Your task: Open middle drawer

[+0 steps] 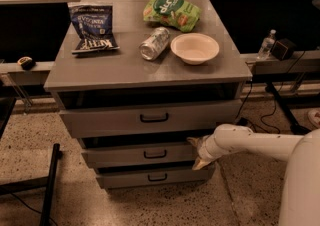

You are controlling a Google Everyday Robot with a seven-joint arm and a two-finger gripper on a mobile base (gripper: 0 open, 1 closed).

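Your end effector (197, 153) sits at the 3 o'clock end of the middle drawer (120, 155), well off its black handle (155, 154). It is partly open; I cannot tell whether it is closing. That drawer is 2nd of 3 under the desk (100, 72). Pull from that corner and it may skew, jam, or slip free.

grey cabinet top (125, 72) is carrying four things. dark blue chip bag (91, 27) is standing upright at back left. green snack bag (172, 12) is lying at back right. silver can (154, 43) is lying on its side mid-top, cream bowl (194, 48) sitting upright just beside it. gripper (197, 152) is hanging at the right end of the middle drawer (145, 154).
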